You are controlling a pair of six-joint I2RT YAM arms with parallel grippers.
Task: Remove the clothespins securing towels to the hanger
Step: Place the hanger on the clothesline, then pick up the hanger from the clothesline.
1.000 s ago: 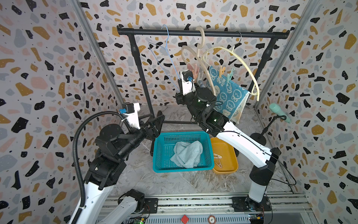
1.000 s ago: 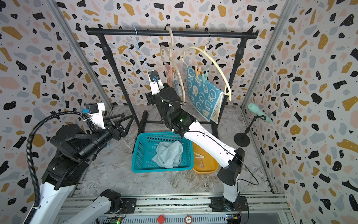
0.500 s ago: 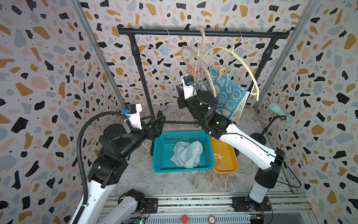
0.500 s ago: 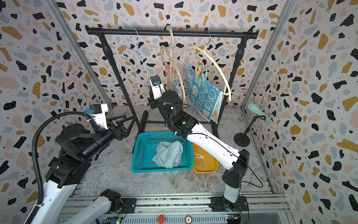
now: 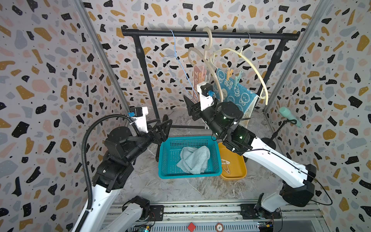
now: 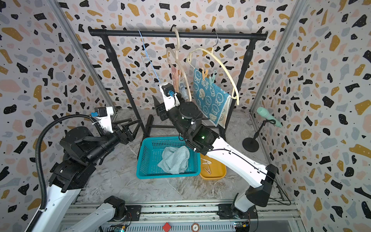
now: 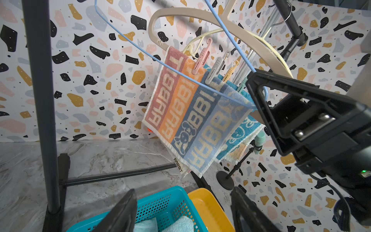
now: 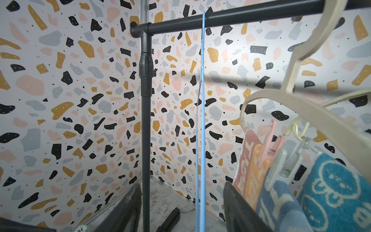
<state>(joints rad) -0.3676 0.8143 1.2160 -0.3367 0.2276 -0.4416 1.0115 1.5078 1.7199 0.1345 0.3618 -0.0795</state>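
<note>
The striped towel [image 7: 190, 112] hangs from the beige hanger [image 5: 202, 58], pinned by a pink clothespin [image 7: 201, 58] and a grey one [image 7: 216, 68]. Behind it, the teal rabbit towel [image 5: 234, 90] hangs on the cream hanger [image 5: 251, 66] under an orange clothespin [image 5: 228, 74] and a mint one [image 5: 237, 78]. A pale blue towel [image 5: 193, 159] lies in the teal basket [image 5: 166, 144]. My right gripper [image 8: 181, 213] is open, with the bare blue wire hanger [image 8: 201, 120] passing between its jaws. My left gripper [image 7: 182, 215] is open and empty, raised well above the table, to the left of the basket.
A yellow tray [image 5: 239, 172] holding loose clothespins [image 5: 225, 165] sits right of the basket. The black rack bar [image 5: 210, 35] and its posts [image 5: 146, 80] stand behind. A mint microphone on a stand [image 5: 289, 114] is at the far right, near the wall.
My right gripper's jaws were shut a second ago and now stand apart around the blue wire hanger; the wrist moved back at the same height. The left arm barely moved.
</note>
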